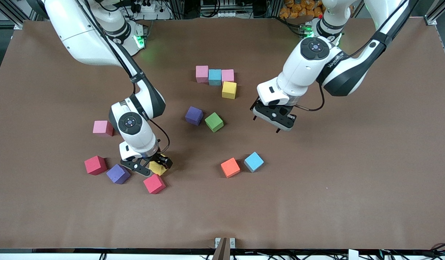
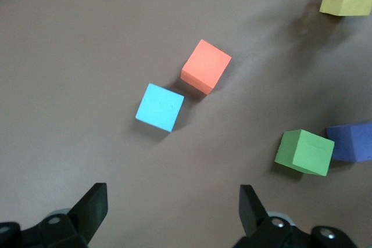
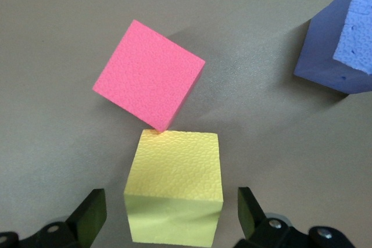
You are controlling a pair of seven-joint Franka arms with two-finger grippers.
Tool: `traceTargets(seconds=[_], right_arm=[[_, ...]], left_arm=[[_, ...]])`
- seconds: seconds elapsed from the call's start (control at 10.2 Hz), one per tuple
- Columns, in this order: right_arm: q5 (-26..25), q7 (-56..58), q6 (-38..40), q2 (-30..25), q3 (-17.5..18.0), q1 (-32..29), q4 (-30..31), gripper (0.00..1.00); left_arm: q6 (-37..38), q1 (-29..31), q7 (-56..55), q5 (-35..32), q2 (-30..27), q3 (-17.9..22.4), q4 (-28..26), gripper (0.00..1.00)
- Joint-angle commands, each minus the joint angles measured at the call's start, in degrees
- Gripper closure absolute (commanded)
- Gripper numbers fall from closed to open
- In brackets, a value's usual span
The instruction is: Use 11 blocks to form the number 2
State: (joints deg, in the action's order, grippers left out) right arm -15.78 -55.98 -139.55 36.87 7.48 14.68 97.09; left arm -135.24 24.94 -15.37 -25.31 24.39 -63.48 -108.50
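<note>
A row of pink point(image 1: 202, 73), light blue point(image 1: 215, 77) and pink point(image 1: 227, 76) blocks lies mid-table, with a yellow block point(image 1: 229, 90) just nearer the camera under its last pink. My right gripper point(image 1: 153, 167) point(image 3: 172, 216) is open and low around a second yellow block point(image 1: 158, 168) point(image 3: 174, 193), with a gap on each side. My left gripper point(image 1: 276, 122) point(image 2: 173, 213) hangs open and empty over bare table. Loose blocks: purple point(image 1: 194, 115), green point(image 1: 214, 122), orange point(image 1: 230, 167) point(image 2: 205, 66), light blue point(image 1: 253, 161) point(image 2: 160, 107), pink point(image 1: 103, 128), purple point(image 1: 118, 173).
Two red cubes point(image 1: 95, 165) point(image 1: 154, 183) lie close to my right gripper; the nearer one point(image 3: 148, 74) touches a corner of the yellow block between the fingers. The brown table mat point(image 1: 352, 180) is bare toward the left arm's end.
</note>
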Motion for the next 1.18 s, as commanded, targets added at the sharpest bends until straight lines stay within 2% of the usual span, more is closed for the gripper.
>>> traceTargets(seconds=[0.0,0.2,0.39,0.59,0.69,0.79,0.89,0.98,1.08], right_arm=[[-1.9,-1.9,0.1,0.7,-0.4,0.5,0.0,0.00],[-1.9,-1.9,0.2,0.9,-0.4,0.5,0.2,0.00],[-2.0,-1.9,0.4,0.9,-0.4,0.7,0.5,0.00],[-2.0,-1.9,0.9,0.8,-0.3,1.3,0.5,0.00],[-2.0,-1.8,0.9,0.8,-0.3,1.4,0.6,0.00],[-2.3,-1.8,0.9,0.8,-0.3,1.8,1.0,0.14],[-4.0,-1.8,0.9,0.8,-0.3,1.8,1.4,0.88],[-5.0,-1.8,0.7,0.7,-0.3,1.8,1.9,1.00],[-5.2,-1.8,0.8,0.7,-0.3,1.8,1.9,1.00]], left_arm=[[-4.8,-1.6,11.3,1.2,0.7,4.1,0.2,0.00],[-5.4,-4.0,10.5,0.8,1.4,5.3,0.7,0.00],[-8.9,-4.5,10.3,0.7,1.4,6.7,0.7,0.00],[-9.3,-5.2,9.9,0.9,1.5,7.4,-0.1,0.00],[-9.9,-9.7,9.9,1.0,2.3,12.5,0.4,0.00],[-12.7,-14.8,9.9,1.2,3.4,17.5,0.6,0.00],[-14.8,-18.7,9.9,1.2,3.7,22.3,0.6,0.00],[-16.3,-22.7,9.9,1.5,3.9,27.4,0.7,0.00],[-17.8,-25.7,9.8,1.8,4.4,30.5,0.8,0.00]])
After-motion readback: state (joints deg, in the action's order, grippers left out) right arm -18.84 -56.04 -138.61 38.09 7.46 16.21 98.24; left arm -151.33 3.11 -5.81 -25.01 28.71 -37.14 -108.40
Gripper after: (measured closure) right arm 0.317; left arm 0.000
